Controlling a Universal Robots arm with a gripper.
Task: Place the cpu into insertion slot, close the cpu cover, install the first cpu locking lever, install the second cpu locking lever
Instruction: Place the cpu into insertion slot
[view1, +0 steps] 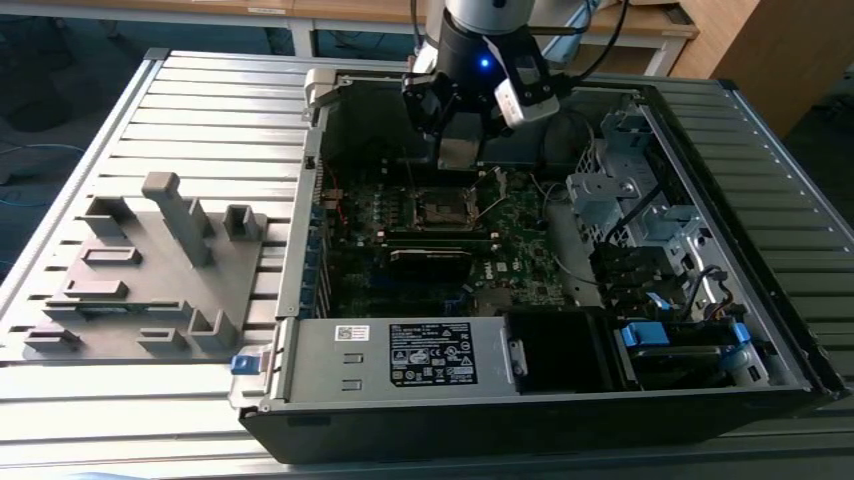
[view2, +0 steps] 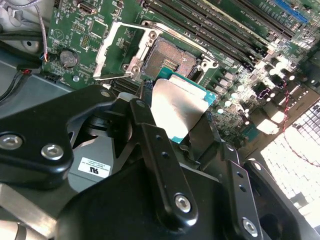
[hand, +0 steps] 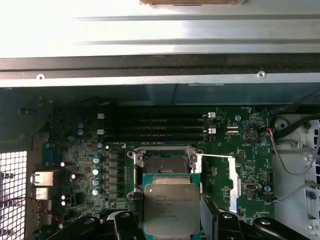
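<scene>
My gripper (view1: 458, 150) hangs inside the open computer case and is shut on the cpu (hand: 171, 202), a thin square chip with a silvery face (view2: 177, 107). In both wrist views the black fingers (hand: 216, 220) press on its two opposite edges. The insertion slot (hand: 165, 162) lies just beyond the chip on the green board, its dark centre bare (view2: 167, 60). In the exterior view the slot (view1: 441, 208) sits below the gripper. The cpu cover (hand: 235, 177) is swung open to one side of the slot (view2: 111, 50). A thin locking lever (hand: 215, 156) sticks out, unlatched.
Memory slots (hand: 155, 127) run along the far side of the socket. The case wall (hand: 160, 75) rises behind them. Loose cables (hand: 295, 150) and a drive cage (view1: 627, 190) lie at the exterior view's right. A power supply (view1: 400, 355) is in front, and a grey fixture block (view1: 147, 270) stands outside the case.
</scene>
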